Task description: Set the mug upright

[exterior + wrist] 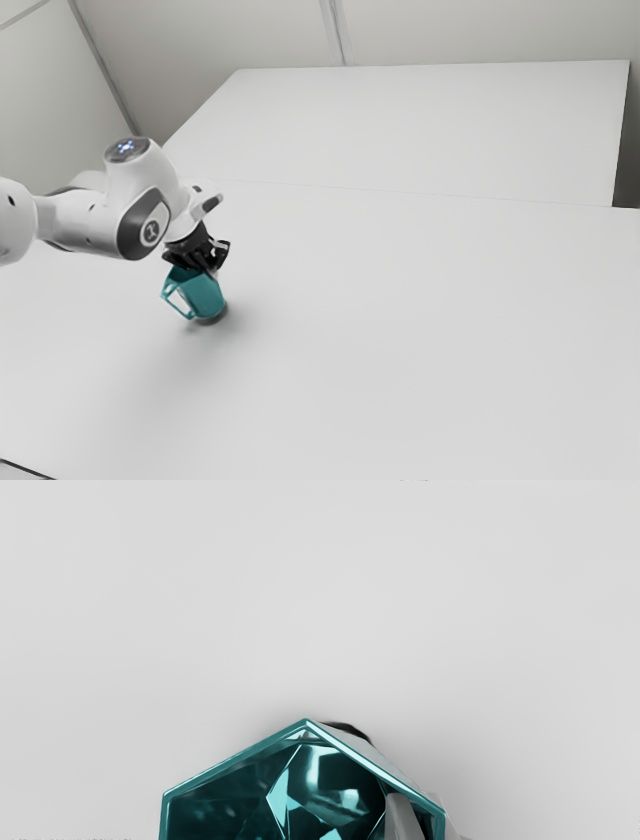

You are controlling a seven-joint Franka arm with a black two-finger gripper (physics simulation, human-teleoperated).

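The gripper (213, 270) is closed on the mug (205, 293) at its rim, 1 finger (401, 817) inside and 1 outside; the mug lies directly below, tilted, mouth toward the gripper, its base at or just above the table (400, 330). The arm's (90, 220) round badge (151, 233) is too small to read; the gripper slants downward

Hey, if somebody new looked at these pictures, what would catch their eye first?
Probably the teal, faceted mug, the one strong color against the pale table, its handle toward the exterior view's left. Next, the black gripper at its rim, below the white arm coming from that view's left.
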